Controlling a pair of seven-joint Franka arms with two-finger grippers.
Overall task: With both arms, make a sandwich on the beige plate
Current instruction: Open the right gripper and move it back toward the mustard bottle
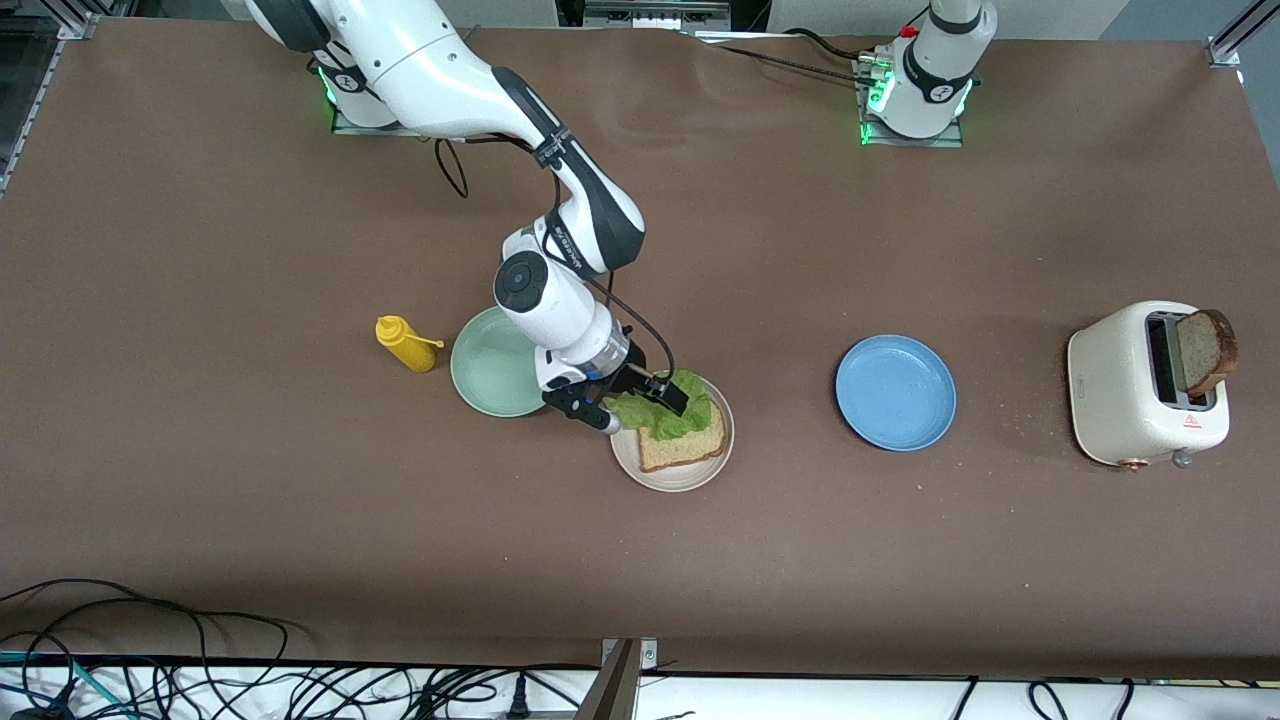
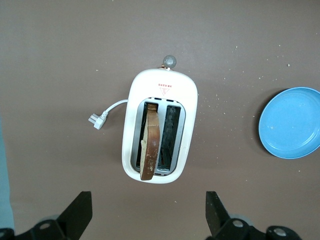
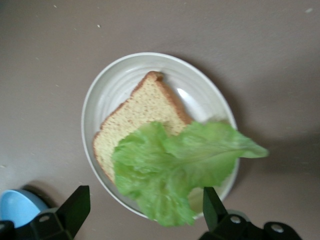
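Observation:
The beige plate (image 1: 662, 481) holds one tan bread slice (image 1: 692, 449), and a ruffled green lettuce leaf (image 1: 690, 414) lies on it, overhanging the rim toward the robots. My right gripper (image 1: 638, 408) hovers low over that edge of the plate. It is open, its fingers either side of the leaf (image 3: 175, 170) and not gripping it. The wrist view shows the slice (image 3: 135, 122) and plate (image 3: 102, 102) below my right gripper (image 3: 145, 215). A second, darker bread slice (image 1: 1207, 350) stands in the toaster (image 1: 1130, 390). My left gripper (image 2: 147, 215) hangs open and empty high above the toaster (image 2: 160, 97) and its slice (image 2: 150, 145).
A blue plate (image 1: 895, 392) lies between the beige plate and the toaster. A mint-green plate (image 1: 490, 375) sits beside the beige plate toward the right arm's end, partly under the right arm, with a yellow mustard bottle (image 1: 405, 343) next to it. The toaster's plug (image 2: 97, 120) lies loose.

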